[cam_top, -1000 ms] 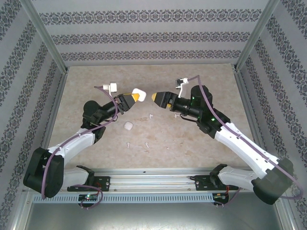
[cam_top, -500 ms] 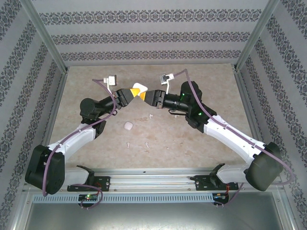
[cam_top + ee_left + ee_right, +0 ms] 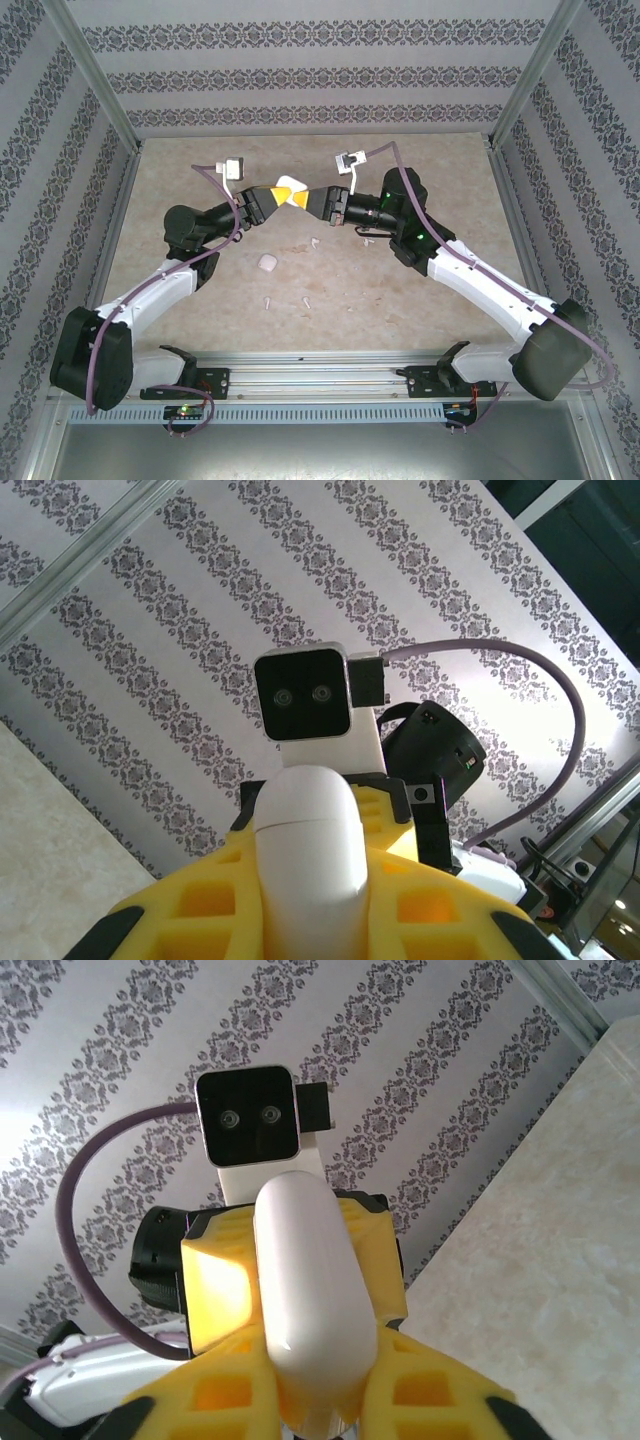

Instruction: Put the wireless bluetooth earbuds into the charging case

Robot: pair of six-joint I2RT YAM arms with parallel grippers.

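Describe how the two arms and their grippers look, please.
The left arm and right arm have white links, black joints and a purple cable each. The left gripper and right gripper have yellow, hollowed fingers and a white camera block. Small green lights glow on the right arm.

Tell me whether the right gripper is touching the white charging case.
Touching. In the right wrist view the charging case sits pinched between the right gripper's yellow jaws, both sides pressed against it.
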